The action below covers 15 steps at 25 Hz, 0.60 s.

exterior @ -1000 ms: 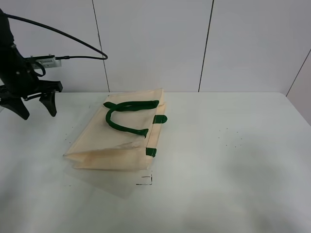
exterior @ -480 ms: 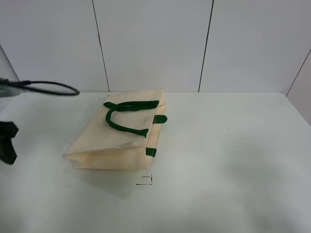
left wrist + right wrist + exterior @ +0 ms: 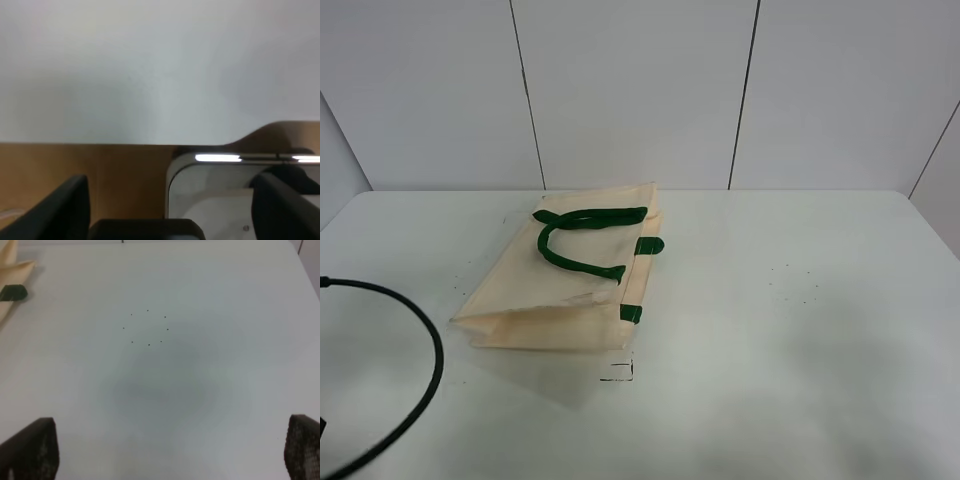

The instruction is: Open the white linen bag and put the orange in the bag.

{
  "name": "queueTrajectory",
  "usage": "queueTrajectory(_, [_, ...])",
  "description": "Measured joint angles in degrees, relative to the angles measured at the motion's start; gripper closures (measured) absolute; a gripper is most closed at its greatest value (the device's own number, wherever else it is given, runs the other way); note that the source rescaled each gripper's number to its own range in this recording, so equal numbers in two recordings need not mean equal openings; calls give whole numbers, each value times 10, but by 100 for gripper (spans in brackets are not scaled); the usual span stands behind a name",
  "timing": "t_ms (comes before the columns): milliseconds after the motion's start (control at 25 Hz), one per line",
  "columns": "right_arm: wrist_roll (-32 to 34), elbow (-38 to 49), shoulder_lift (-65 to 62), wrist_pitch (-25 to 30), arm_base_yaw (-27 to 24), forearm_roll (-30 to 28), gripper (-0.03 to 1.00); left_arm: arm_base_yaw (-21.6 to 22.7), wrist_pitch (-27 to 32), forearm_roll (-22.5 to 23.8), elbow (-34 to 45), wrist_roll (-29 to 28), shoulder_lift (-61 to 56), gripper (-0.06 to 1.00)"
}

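While bag (image 3: 565, 275) lies flat, table (image 3: 800, 330) spreads.

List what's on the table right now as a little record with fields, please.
bag: cream cloth bag lying flat on the table, left of middle
handles: green straps resting on top of the bag
orange: not visible in any view
left gripper: jaws open, holding nothing, off by the table edge
right gripper: jaws wide open over bare table
cable: black cable at the left edge
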Motion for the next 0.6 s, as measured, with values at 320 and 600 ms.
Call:
queueTrajectory(320, [0, 0, 0, 0, 0, 0, -3, 0, 0, -17, 2, 14, -144, 13])
queueTrajectory(600, [0, 0, 0, 0, 0, 0, -3, 0, -1, -17, 4, 14, -284, 13])
